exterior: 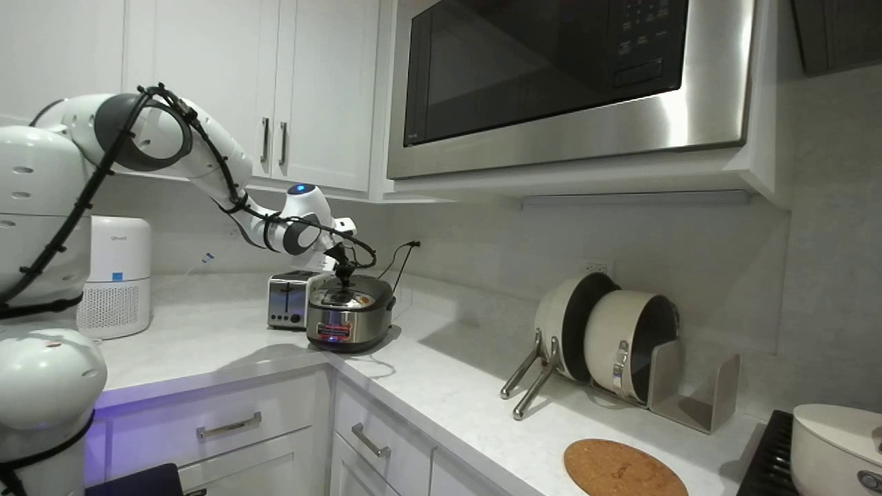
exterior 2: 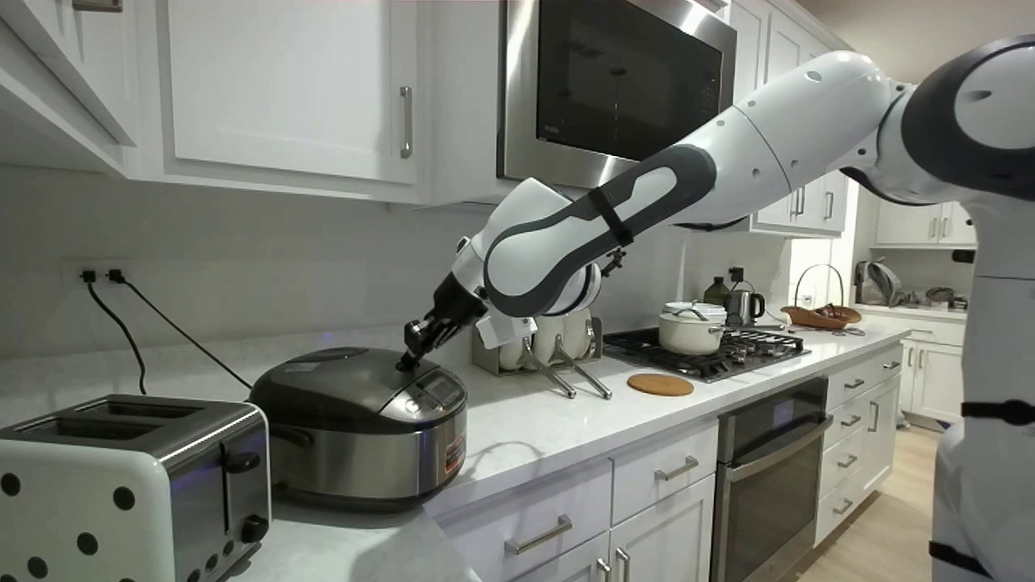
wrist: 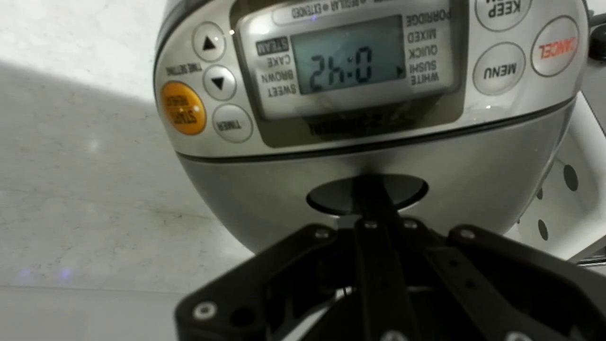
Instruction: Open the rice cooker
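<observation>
The rice cooker is silver with a dark rounded lid, which is shut. It stands on the counter corner and also shows in the wrist view, with its display panel and buttons upside down. An oval button or recess lies in the lid beside the panel. My gripper is shut, fingers together with nothing between them. Its tips are over the oval and partly hide it. In both exterior views the gripper reaches down to the lid top behind the panel. Whether the tips press on the oval is hard to tell.
A toaster stands close beside the cooker. Power cords run from the wall behind it. A white cylindrical appliance is near the arm base. Pans in a rack and a cork mat are along the counter.
</observation>
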`<state>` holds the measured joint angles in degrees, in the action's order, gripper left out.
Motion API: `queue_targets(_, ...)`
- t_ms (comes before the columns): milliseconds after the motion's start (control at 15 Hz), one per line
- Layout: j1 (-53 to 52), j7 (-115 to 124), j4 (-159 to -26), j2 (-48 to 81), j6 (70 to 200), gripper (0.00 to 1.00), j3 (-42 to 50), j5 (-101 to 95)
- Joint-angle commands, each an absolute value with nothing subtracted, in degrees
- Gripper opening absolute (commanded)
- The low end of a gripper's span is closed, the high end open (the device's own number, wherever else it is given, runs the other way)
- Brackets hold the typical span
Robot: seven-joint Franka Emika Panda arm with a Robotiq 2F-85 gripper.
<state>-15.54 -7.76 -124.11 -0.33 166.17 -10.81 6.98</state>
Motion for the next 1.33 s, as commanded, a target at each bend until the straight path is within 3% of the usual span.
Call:
queue_targets(0,-15.40,-7.98,-122.93,2.14,165.59,0.00,-10.69,5.82)
queue_targets(867,-14.98,-8.18,-122.92,-8.10,166.95,0.00,-10.44,5.56)
queue_targets(1267,-11.69,-4.02,-122.51,-13.73,158.50,0.00,-11.25,-2.64)
